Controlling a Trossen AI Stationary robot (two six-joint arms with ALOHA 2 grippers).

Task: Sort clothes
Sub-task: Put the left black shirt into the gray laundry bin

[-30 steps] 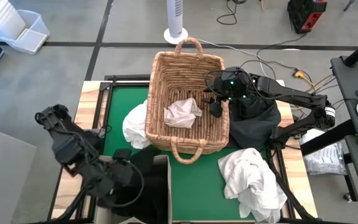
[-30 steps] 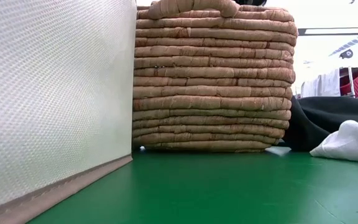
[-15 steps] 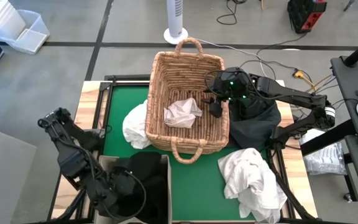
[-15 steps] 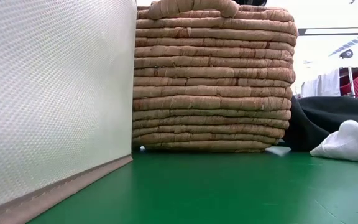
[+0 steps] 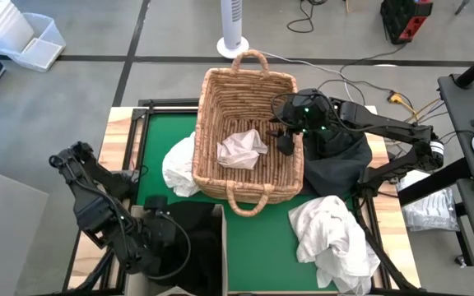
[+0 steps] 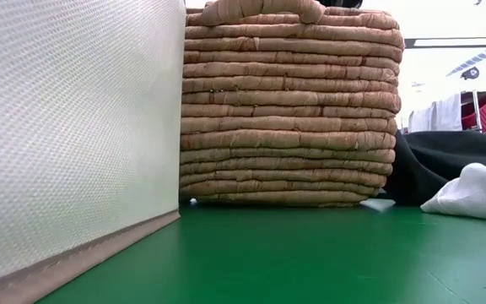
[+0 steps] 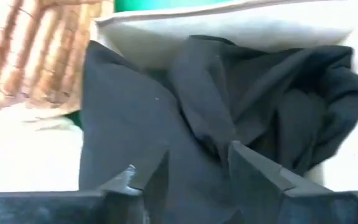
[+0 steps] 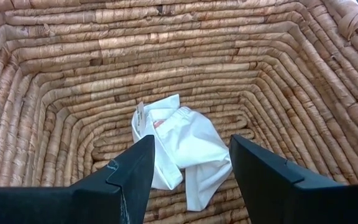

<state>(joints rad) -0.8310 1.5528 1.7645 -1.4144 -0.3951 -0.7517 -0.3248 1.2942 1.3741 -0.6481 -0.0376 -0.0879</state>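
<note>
A white garment (image 8: 179, 143) lies crumpled on the floor of the wicker basket (image 5: 249, 78). My right gripper (image 8: 191, 162) hangs open above it, just inside the basket's right rim (image 5: 286, 141). My left gripper (image 7: 197, 168) stands open over the beige bin (image 7: 229, 28) at the table's near left, tipped steeply down. A black garment (image 7: 229, 93) lies bunched inside that bin, right beyond the fingers. Another white garment (image 5: 179, 168) leans against the basket's left wall. A white heap (image 5: 336, 238) and a dark garment (image 5: 340, 160) lie on the mat to the basket's right. My left gripper has its fingers apart just over the black garment's folds (image 7: 194, 134). Whether the fingertips touch the cloth, I cannot tell. The garment rests in the bin.
The beige bin (image 6: 74, 127) and the basket (image 6: 289, 110) stand close together on the green mat (image 6: 310, 253), with bare mat in front of the basket. A white fan base (image 5: 231, 45) stands on the floor beyond the table.
My left arm has sunk a little toward the beige bin and tipped its gripper further down. The black garment now sits lower in the bin.
</note>
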